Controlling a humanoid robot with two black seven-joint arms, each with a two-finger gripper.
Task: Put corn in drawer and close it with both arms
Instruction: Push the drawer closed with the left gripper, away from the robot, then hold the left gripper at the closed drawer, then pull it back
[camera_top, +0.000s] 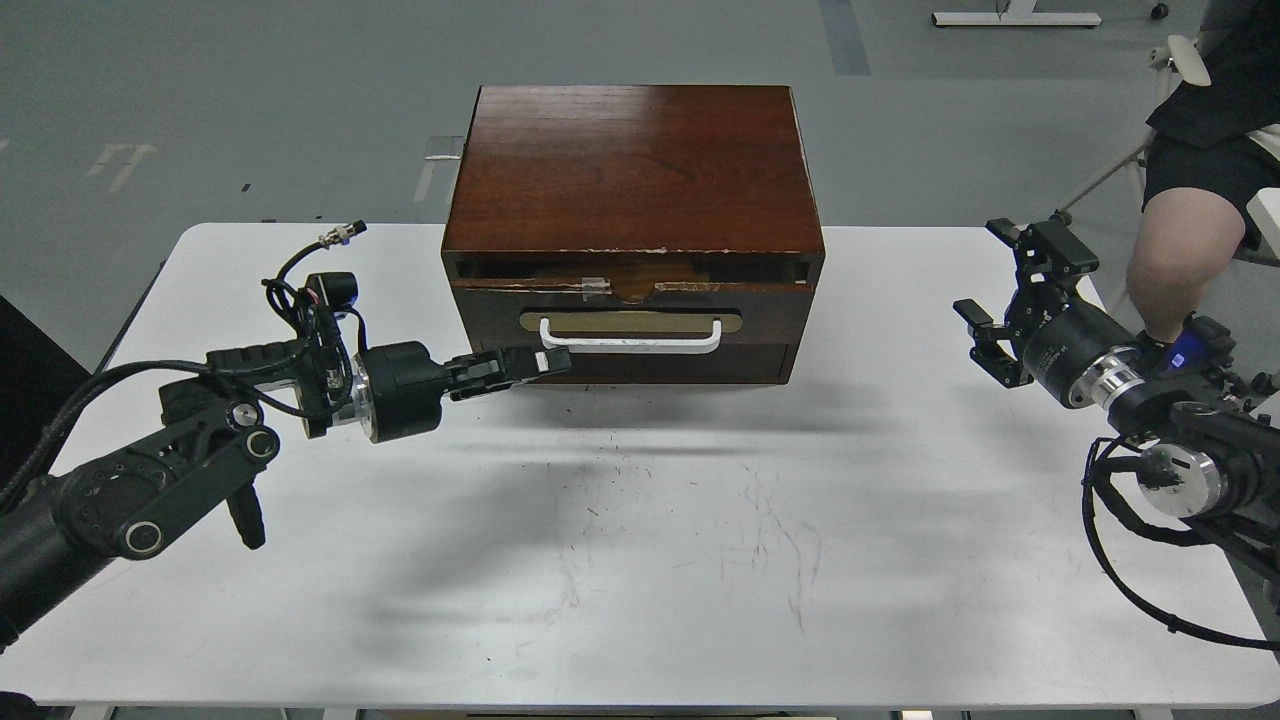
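Note:
The dark red-brown cabinet (632, 165) stands at the back middle of the white table (700, 560). Its drawer (760, 305), with a chipped front, a tan plate and a white bar handle (630, 345), is pushed almost fully in; only a thin dark slit shows above its front. The corn is hidden inside. My left gripper (548, 363) is shut with nothing in it, its fingertips at the lower left of the drawer front, just under the handle's left end. My right gripper (1008, 288) is open and empty, well to the right of the cabinet above the table.
A plain dark panel (680, 365) sits below the drawer. A seated person's leg (1185, 255) and a chair are past the table's right back corner. The grey floor lies behind the table.

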